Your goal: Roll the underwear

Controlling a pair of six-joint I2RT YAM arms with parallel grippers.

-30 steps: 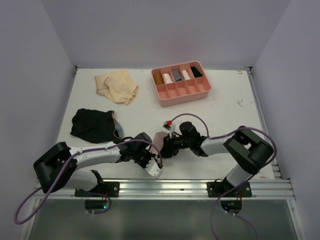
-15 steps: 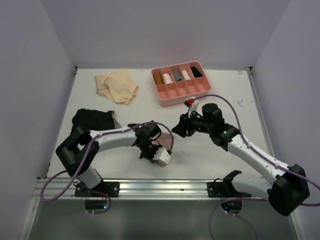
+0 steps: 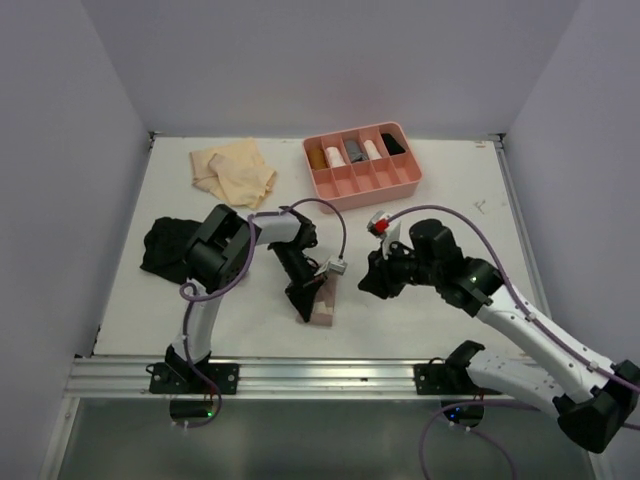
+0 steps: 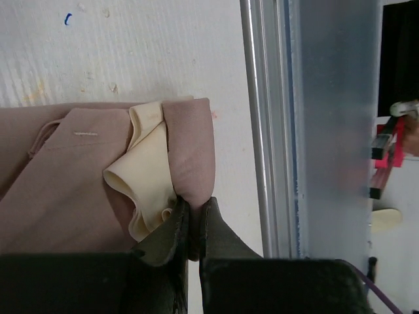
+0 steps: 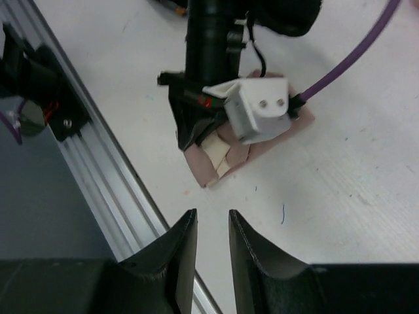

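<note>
My white table spreads beyond both hands. My left arm doubles back on itself, elbow raised, forearm angling down and toward my right. My right arm reaches forward and inward, wrist tipped down at the table. The pink divided tray sits well beyond my right hand. The black underwear lies to the outer side of my left hand, and the tan underwear well beyond it. The dusty pink underwear lies under my left gripper, which is clamped tight on its folded edge beside a cream patch; the aluminium rail runs near it. My right gripper hovers near the left, jaws narrowly apart, holding nothing.
</note>
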